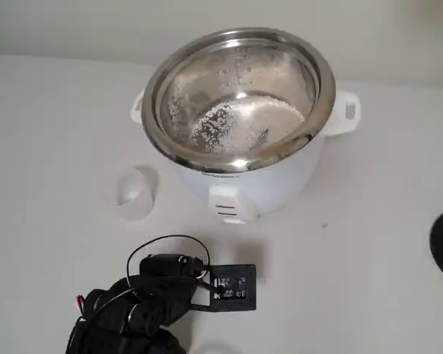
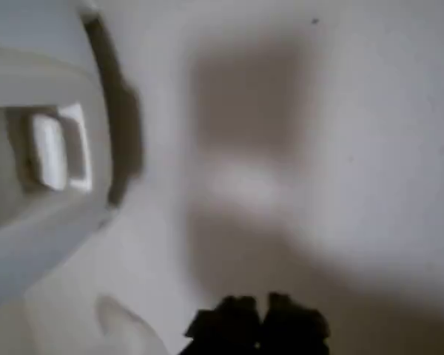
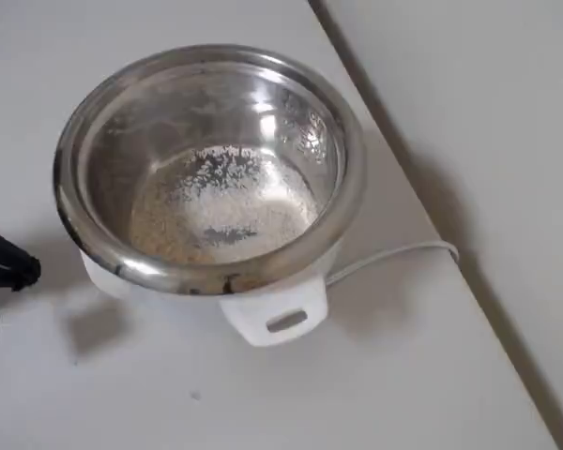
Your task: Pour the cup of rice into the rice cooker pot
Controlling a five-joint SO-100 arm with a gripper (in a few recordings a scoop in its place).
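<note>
We are looking at a pot (image 1: 240, 96) that is already holding rice (image 1: 240, 125): a pale granular layer is covering most of its floor, thinning to scattered grains toward 12 o'clock in the fixed view. In the overhead view the same layer (image 3: 220, 211) is sitting across the middle of the pot (image 3: 206, 169), so we are judging the pour as done or nearly done.

The cup (image 1: 136, 193) is standing on the table (image 1: 369, 243) at about 8 o'clock from the cooker (image 1: 258, 188), just beside it and apart from the arm. It is looking upright and pale; we cannot tell whether any grains are left inside. If it is empty, little is remaining beyond pulling the arm clear.

The arm is sitting at 9 o'clock in the fixed view, well short of the cup. In the wrist view the gripper (image 2: 259, 322) is showing as two dark tips low in the frame, close together with nothing between them that we can see, though blur is keeping us from being sure how tightly they are meeting.

On writing: embossed level marks are showing on the pot's inner wall, and a faint line of print is running under the rim on the cooker's front, but both are too small to read. The red marks by the front switch (image 1: 225, 210) are equally illegible.
</note>
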